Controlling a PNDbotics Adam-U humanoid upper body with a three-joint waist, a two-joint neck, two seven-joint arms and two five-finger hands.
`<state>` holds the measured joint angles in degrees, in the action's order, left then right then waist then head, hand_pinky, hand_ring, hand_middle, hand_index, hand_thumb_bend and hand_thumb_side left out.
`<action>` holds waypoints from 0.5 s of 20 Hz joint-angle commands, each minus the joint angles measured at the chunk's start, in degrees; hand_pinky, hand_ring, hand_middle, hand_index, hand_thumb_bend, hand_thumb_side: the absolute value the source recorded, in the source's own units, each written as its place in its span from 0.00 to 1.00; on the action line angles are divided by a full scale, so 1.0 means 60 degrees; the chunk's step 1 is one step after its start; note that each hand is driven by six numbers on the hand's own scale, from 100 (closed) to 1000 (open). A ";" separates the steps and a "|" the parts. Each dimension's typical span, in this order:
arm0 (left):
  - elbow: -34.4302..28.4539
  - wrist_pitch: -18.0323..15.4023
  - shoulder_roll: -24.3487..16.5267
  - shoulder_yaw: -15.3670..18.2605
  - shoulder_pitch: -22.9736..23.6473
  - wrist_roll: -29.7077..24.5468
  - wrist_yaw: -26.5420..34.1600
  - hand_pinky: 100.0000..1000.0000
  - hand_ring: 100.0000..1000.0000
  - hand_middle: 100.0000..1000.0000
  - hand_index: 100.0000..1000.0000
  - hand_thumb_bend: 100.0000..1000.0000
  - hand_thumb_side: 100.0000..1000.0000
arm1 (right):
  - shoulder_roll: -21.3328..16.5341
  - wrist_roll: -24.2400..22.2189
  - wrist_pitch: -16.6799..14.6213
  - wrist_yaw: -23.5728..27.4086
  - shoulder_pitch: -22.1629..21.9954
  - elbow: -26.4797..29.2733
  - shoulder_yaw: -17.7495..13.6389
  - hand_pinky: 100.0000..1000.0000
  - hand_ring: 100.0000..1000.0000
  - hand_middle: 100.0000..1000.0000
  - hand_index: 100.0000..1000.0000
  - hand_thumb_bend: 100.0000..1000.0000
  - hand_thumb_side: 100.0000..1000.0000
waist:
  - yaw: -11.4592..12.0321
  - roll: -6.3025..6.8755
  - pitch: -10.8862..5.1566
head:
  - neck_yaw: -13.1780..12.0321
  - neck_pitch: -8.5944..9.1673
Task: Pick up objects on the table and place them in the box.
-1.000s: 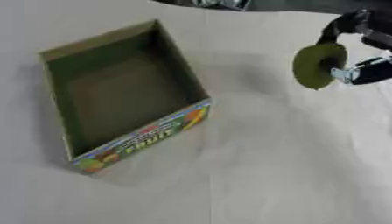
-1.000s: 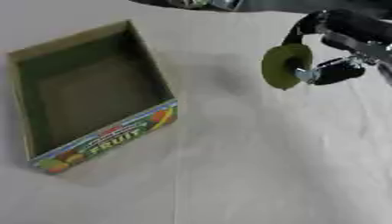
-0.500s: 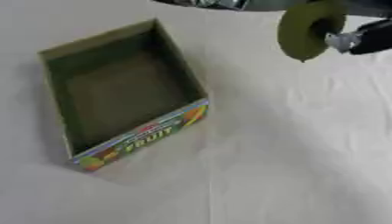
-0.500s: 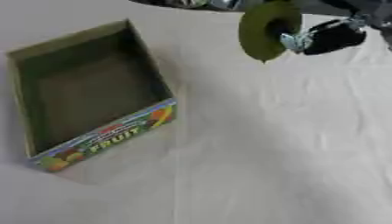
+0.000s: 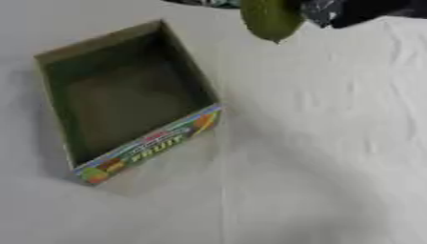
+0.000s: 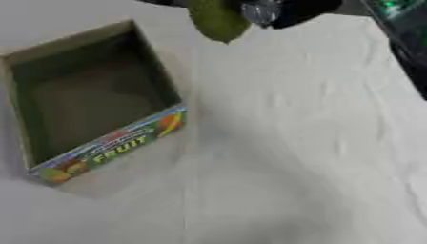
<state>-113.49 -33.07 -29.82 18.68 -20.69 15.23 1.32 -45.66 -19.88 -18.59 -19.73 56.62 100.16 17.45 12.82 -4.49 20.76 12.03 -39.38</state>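
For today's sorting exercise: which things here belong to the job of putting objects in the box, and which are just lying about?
Belonging to the job:
- green object, held aloft
- right hand, carrying it
- open box, nothing seen inside

Just there:
- white cloth over the table
- dark device at the right edge

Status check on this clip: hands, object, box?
Right hand holding green object aloft, beside box's far corner. Box open, looks empty. Left hand out of view.
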 commanded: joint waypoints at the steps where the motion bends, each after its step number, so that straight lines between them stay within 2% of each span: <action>1: -0.0184 -0.0334 -0.0488 -0.0238 -0.0291 -0.0032 0.0176 0.61 0.61 0.52 0.73 0.00 0.22 | 0.0497 -0.0138 -0.0122 -0.0013 0.0442 -0.0309 0.0093 0.70 0.75 0.40 0.68 0.00 0.11 | 0.0070 0.0107 -0.0257 | 0.0206 -0.0098; 5: -0.0184 -0.0545 -0.0558 -0.0530 -0.0607 -0.0124 0.0400 0.62 0.61 0.52 0.73 0.00 0.20 | 0.1362 -0.0174 -0.0090 -0.0174 0.0870 -0.0948 0.0171 0.70 0.75 0.40 0.68 0.00 0.11 | 0.0240 0.0156 -0.0293 | 0.0385 -0.0143; 10: -0.0184 -0.0654 -0.0529 -0.0743 -0.0783 -0.0391 0.0685 0.62 0.61 0.52 0.73 0.00 0.20 | 0.2520 0.0107 -0.0059 -0.1175 0.1395 -0.1812 0.0241 0.69 0.74 0.39 0.67 0.00 0.08 | 0.0415 0.0208 -0.0311 | 0.0570 -0.0188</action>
<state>-113.62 -36.79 -30.72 14.24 -24.73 13.36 4.80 -31.24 -19.82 -18.96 -25.29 63.56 90.00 19.40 15.29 -3.93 20.44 15.03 -40.27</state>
